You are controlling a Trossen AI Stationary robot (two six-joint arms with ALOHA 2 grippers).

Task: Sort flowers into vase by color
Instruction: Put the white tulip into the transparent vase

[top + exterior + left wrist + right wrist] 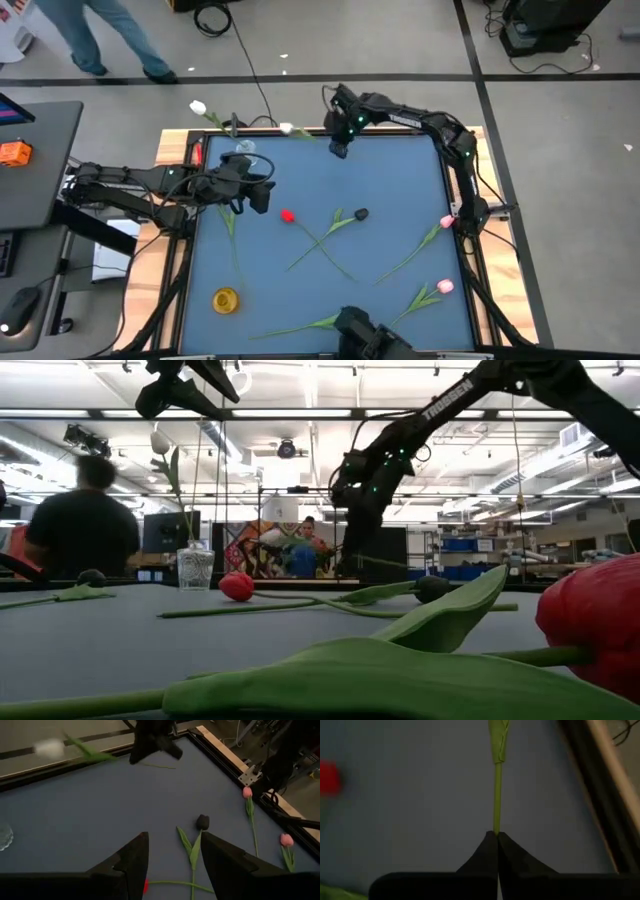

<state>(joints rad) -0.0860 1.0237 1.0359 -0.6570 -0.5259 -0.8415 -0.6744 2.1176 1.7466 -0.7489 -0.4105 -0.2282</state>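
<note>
At the far left of the blue surface (pixel 400 180) a clear glass vase (pixel 243 152) stands near the back edge with one white tulip (pixel 198 107) in it, the head leaning out past the rim. Just in front of the vase the left gripper (pixel 262 190) hovers above the surface with its fingers (pixel 134 857) partly open and nothing between them. Near the front left corner sits a small yellow vase (pixel 226 299).

Toward the middle, a red tulip (pixel 288 216) and a black tulip (pixel 360 214) lie flat, their stems crossing in an X. A further green stem (pixel 300 326) lies along the front edge (its head is not visible).

At the back centre the right gripper (pixel 338 150) has its fingers (pixel 485 855) pressed together on the thin stem of a second white tulip (pixel 287 129), whose head points toward the glass vase; the low view shows this gripper raised above the surface.

On the right, two pink tulips lie flat: one (pixel 446 222) by the right edge, the other (pixel 444 287) nearer the front.
</note>
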